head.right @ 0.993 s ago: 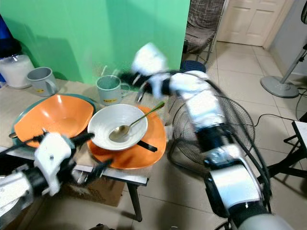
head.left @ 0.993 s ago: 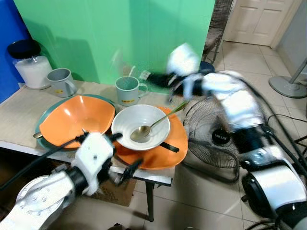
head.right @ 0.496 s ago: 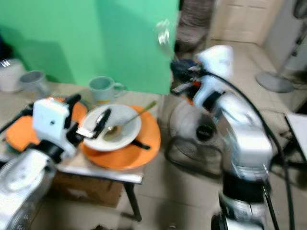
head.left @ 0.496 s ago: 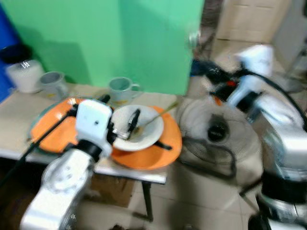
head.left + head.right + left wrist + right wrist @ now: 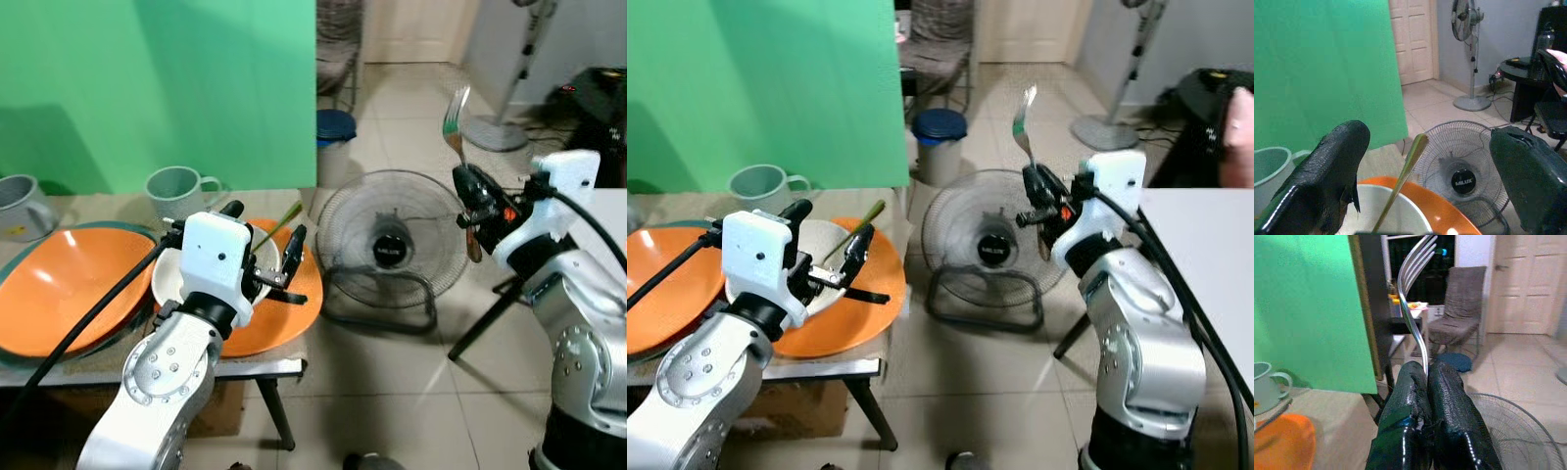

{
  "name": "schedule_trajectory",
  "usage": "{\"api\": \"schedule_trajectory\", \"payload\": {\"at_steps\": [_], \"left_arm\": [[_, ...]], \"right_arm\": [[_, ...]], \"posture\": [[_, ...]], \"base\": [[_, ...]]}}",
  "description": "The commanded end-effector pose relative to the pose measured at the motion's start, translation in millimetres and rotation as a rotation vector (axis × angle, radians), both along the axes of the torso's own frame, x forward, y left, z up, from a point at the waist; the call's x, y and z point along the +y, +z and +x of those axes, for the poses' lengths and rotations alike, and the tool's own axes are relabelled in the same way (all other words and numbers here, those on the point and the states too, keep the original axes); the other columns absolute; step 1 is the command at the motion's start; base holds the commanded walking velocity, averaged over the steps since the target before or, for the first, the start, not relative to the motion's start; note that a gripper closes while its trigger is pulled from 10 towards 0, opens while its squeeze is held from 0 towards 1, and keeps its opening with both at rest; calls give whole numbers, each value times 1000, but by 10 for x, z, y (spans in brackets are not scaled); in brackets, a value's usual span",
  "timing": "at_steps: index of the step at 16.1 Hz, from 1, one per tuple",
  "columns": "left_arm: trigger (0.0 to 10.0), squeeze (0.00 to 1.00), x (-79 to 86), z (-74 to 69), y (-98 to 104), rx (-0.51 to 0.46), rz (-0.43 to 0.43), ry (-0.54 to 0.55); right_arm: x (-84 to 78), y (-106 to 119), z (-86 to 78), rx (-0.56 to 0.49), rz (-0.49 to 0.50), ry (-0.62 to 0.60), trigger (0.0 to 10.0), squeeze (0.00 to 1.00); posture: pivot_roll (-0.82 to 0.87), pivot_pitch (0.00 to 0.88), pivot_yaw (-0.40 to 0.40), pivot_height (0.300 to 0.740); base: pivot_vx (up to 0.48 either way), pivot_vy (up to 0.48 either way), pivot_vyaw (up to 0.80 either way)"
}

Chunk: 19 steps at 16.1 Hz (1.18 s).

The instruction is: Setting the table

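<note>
The right hand (image 5: 1043, 209) is clamped on a metal fork (image 5: 1023, 114), its two black fingers (image 5: 1449, 406) pressed together around the thin handle. The fork stands nearly upright, long axis vertical, its curved tines at 12 o'clock above the hand, held out over the tiled floor (image 5: 392, 392) well apart from the tabletop (image 5: 118, 364). Below and at 9 o'clock from this hand sits a round wire-caged floor fan (image 5: 387, 240).

The left hand (image 5: 263, 257) hovers over a white bowl (image 5: 168, 279), its glossy black fingers (image 5: 1334, 166) spread wide and holding nothing. A slim spoon handle (image 5: 1400, 178), probably brass-coloured, leans out of the bowl between those fingers, pointing up toward 1 o'clock. The bowl rests on a glossy orange plate (image 5: 284, 318). At 9 o'clock from it lies a large orange bowl-shaped dish (image 5: 59, 299) on a teal plate (image 5: 22, 261). Behind, at 11 o'clock, stand a pale green mug (image 5: 174, 186) and a grey mug (image 5: 18, 204) before a green backdrop (image 5: 147, 78). A tall pedestal fan (image 5: 1466, 54) stands at the back wall.
</note>
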<state>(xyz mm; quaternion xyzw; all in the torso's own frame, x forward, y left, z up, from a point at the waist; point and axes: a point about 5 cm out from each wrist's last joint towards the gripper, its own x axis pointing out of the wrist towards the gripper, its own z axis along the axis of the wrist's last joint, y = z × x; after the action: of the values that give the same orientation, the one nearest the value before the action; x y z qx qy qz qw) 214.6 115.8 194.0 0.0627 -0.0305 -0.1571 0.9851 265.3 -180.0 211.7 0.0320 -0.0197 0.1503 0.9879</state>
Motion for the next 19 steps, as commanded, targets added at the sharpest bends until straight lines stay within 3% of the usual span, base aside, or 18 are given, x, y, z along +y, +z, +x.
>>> {"api": "schedule_trajectory", "payload": {"at_steps": [1, 3, 8, 15, 19], "left_arm": [[10000, 0, 34, 21, -15, -17, 34, 29], [10000, 0, 61, 41, 32, -36, 42, 38], [10000, 0, 146, 65, 91, -87, 107, 102], [10000, 0, 238, 89, 51, -91, 125, 183], [10000, 0, 550, 115, -110, -21, 84, 299]], "right_arm": [[-12, -23, -4, -5, 29, -26, 10000, 0], [-50, -130, -35, 31, 68, -72, 10000, 0], [-4, -298, -82, 93, 51, -130, 10000, 0], [51, -356, -58, 116, 12, -140, 10000, 0], [210, -470, 94, 160, -41, -181, 10000, 0]], "posture": [[-97, 0, 33, 740], [-86, 0, 36, 740], [-80, 0, 39, 740], [-79, 0, 21, 740], [-86, 0, 11, 740]], "base": [[0, 0, -781], [0, 0, -781], [0, 0, -781], [0, 0, -781], [67, 0, -783]]}}
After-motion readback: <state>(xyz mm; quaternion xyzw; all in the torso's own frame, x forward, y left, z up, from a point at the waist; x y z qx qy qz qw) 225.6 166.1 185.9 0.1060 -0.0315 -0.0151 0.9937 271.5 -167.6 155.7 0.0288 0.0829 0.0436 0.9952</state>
